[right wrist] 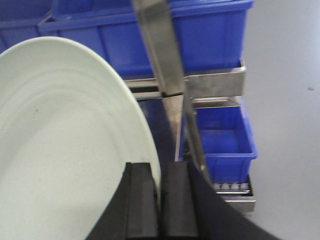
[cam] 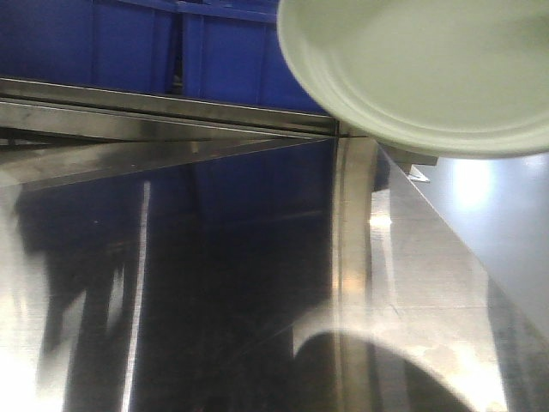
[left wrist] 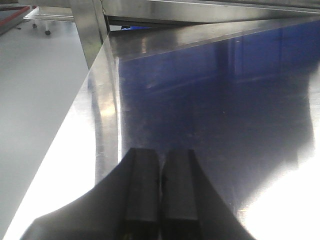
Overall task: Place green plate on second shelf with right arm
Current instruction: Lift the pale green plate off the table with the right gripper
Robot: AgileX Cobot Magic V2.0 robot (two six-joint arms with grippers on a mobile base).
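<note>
Pinching the edge of the round, shallow, pale sage-green plastic plate, the right gripper has its two black fingers clamped on the low upturned rim, one on each face. The plate is in the air, tilted, and touches no shelf. From the right wrist camera it fills the left side, in front of the brushed-steel shelving rack, whose upright post runs just past the plate's edge.

Large blue plastic bins sit on the rack's upper level, and a smaller blue plastic bin sits lower down. In the front camera the plate hangs at the top right, overlapping the rack's corner, with the blue bins behind it to the left.

The left gripper is closed on nothing, its black fingers pressed side by side (only a thin seam shows between them). It hovers over a shiny steel shelf surface that mirrors the blue of the bins. Pale grey floor lies beyond the shelf's edge.
</note>
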